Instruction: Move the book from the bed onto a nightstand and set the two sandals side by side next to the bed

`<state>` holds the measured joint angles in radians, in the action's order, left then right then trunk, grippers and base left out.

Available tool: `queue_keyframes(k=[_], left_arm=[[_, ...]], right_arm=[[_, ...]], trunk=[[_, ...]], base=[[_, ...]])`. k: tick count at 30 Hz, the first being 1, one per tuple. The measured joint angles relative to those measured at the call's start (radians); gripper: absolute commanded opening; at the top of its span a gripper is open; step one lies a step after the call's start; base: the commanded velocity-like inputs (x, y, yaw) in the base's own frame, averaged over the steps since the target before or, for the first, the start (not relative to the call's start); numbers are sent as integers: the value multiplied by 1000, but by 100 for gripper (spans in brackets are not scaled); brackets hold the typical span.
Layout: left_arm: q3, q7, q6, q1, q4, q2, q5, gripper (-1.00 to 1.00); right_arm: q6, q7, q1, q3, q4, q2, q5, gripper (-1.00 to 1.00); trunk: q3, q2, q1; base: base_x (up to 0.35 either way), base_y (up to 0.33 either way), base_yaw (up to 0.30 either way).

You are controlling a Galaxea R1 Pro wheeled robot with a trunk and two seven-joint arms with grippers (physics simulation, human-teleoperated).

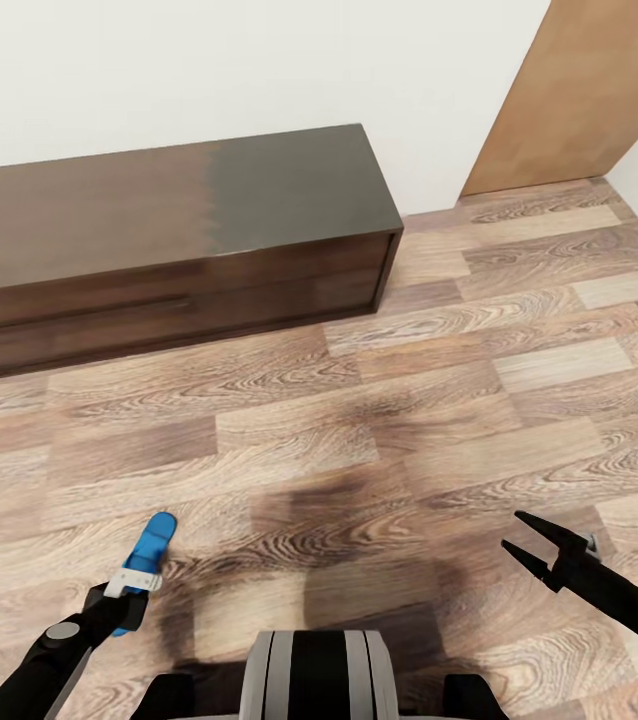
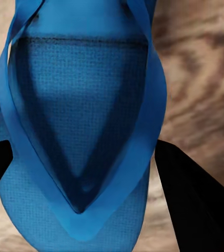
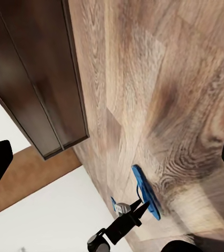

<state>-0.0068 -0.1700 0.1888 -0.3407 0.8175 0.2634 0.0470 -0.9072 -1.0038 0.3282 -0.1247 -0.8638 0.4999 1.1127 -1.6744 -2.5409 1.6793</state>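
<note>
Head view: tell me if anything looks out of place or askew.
One thing: a bright blue flip-flop sandal is off the wood-plank floor, pinched in the left gripper and sticking up at a tilt. The long dark-wood cabinet sits squarely against the wall; the open right gripper is empty.

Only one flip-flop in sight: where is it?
The bright blue flip-flop is held off the wood-plank floor in the left claw, head view lower left.

The sandal (image 1: 149, 553) is bright blue with a fine dotted weave on its sole. The floor (image 1: 439, 400) is light wood grain in tan and brown planks. The long cabinet (image 1: 169, 240) is dark brown, the wall (image 1: 209, 70) white, both claws black.
</note>
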Motion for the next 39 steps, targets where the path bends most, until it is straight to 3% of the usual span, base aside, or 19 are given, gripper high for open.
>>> queue_keyframes(k=[24,27,28,29,30,31,34,39], left_arm=[[-3,-8,0,0,0,-2,-7,-100],[-4,-52,1,0,0,-3,-10,-100],[-4,-105,1,0,1,-3,-20,-100],[-3,-126,1,0,1,-2,-24,-100],[-3,-166,1,0,2,-2,-36,-100],[0,-219,0,0,6,-1,-59,-100],[4,-289,-2,0,12,1,-132,-100],[15,-314,-4,1,13,16,-271,-100]], right_arm=[[9,3,0,1,1,0,-8,100],[46,3,0,1,9,0,-57,100],[100,3,0,1,36,0,-120,100],[123,3,0,1,51,0,-145,100],[171,2,0,1,84,0,-195,100],[243,1,-1,-1,135,1,-266,100],[337,0,0,-2,213,3,-366,100],[364,-2,0,0,235,10,-393,100]], trunk=[[93,6,-11],[104,6,-12],[108,7,-13],[112,7,-13],[116,7,-13],[120,7,-14],[132,8,-15],[151,9,-18]], base=[[0,0,0],[0,0,0],[0,0,0],[0,0,0],[0,0,0],[0,0,0],[0,0,0],[0,0,0]])
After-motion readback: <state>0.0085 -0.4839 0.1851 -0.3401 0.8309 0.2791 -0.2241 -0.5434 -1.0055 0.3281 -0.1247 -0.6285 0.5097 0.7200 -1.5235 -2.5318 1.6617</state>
